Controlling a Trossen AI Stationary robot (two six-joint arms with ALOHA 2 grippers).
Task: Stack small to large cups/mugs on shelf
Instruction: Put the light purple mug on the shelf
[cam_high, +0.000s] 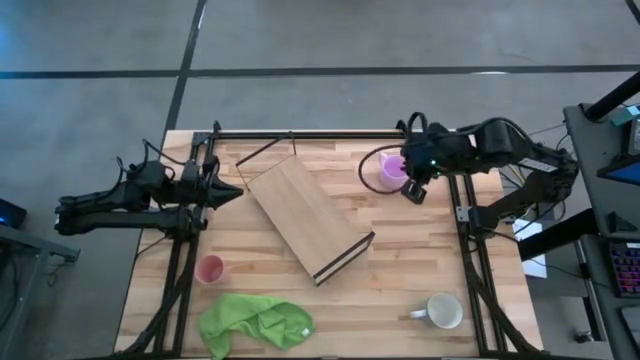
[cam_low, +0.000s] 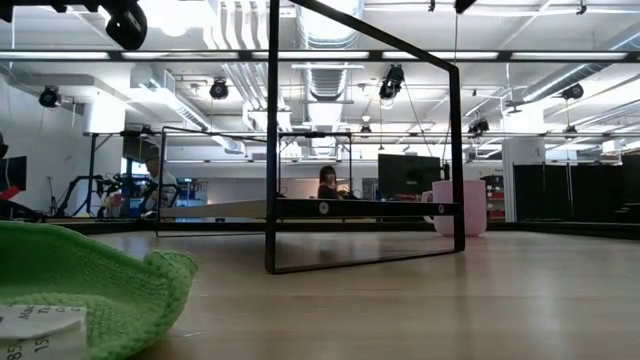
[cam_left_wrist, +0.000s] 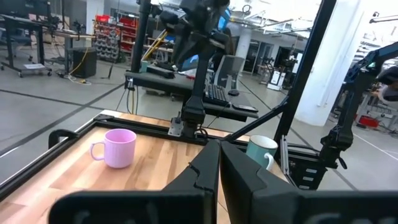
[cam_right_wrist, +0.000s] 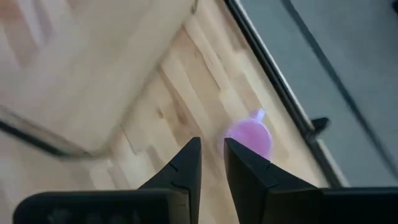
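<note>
Likely rigid, light, slick: light purple handled cup (cam_high: 392, 171). Right claw (cam_high: 414, 189) high above it, nearly closed, empty; take the rim.

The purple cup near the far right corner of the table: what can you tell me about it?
The purple cup is light lilac, smooth and glossy looking, with a loop handle on one side that shows in the left wrist view. It stands upright, mouth open upward, on the wooden table near its far right corner, apart from the shelf board. The right claw hovers well above it; they do not touch. Whether anything is inside cannot be told.
</note>
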